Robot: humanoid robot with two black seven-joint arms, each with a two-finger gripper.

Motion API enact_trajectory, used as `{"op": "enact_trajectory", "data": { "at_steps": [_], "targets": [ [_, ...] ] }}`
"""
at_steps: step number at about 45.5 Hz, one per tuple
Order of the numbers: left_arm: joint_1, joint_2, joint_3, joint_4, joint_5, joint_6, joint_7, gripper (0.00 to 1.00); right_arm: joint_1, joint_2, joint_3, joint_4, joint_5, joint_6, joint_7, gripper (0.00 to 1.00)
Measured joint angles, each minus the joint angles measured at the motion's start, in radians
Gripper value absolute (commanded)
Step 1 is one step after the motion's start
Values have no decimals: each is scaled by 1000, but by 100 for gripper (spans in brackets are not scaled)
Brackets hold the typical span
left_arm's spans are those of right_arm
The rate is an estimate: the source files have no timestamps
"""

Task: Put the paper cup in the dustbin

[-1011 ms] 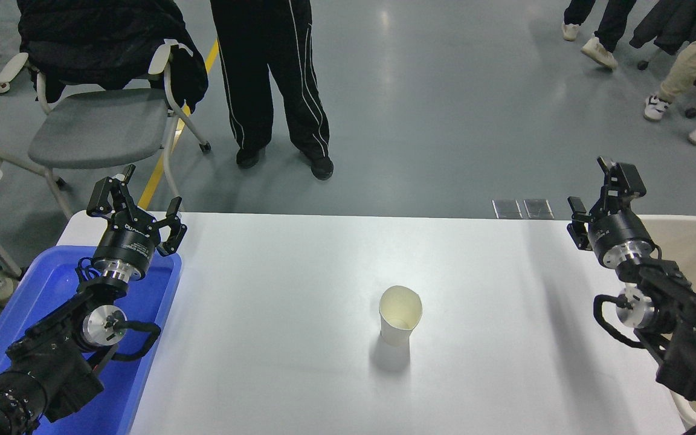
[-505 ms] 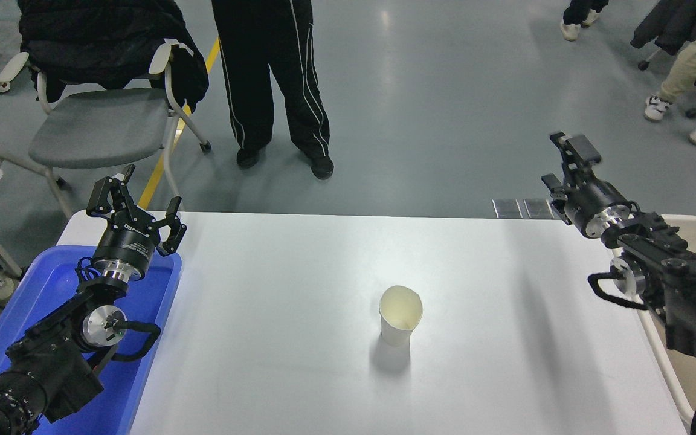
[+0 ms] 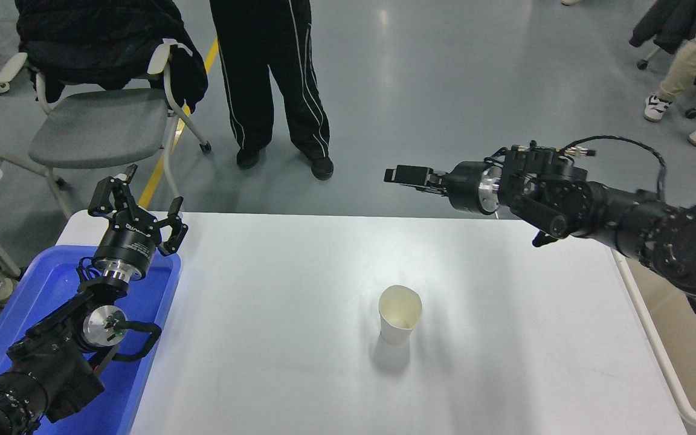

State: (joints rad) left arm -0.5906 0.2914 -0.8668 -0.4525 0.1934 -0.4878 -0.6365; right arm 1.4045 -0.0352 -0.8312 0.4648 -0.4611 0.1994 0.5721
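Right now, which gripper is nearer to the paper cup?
Right. The right gripper is above the table's far edge, almost straight beyond the paper cup. The left gripper is parked far to the cup's left, over the blue tray.

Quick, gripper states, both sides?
Left gripper: open, empty, parked over the blue tray.
Right gripper: cannot tell open or shut; holding nothing; paper cup untouched.

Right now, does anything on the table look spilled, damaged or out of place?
Nothing serious. The paper cup stands upright on the white table, nothing spilled; only its rim is slightly bent out of round. The dustbin sits at the table's right edge, and neither gripper touches the cup.
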Motion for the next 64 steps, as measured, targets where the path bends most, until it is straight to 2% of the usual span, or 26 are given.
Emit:
{"op": "enact_trajectory", "data": {
  "at_steps": [10,20,54,64],
  "targets": [
    [0,0,0,0,0,0,0,100,11,23,-67,0,-172,38,-1,100],
    [0,0,0,0,0,0,0,100,17,31,-98,35,-260,51,-1,100],
    [0,0,0,0,0,0,0,100,-67,35,-108,123,-308,49,0,100],
    [0,0,0,0,0,0,0,100,-108,35,-109,102,-310,32,2,89]
  ]
}}
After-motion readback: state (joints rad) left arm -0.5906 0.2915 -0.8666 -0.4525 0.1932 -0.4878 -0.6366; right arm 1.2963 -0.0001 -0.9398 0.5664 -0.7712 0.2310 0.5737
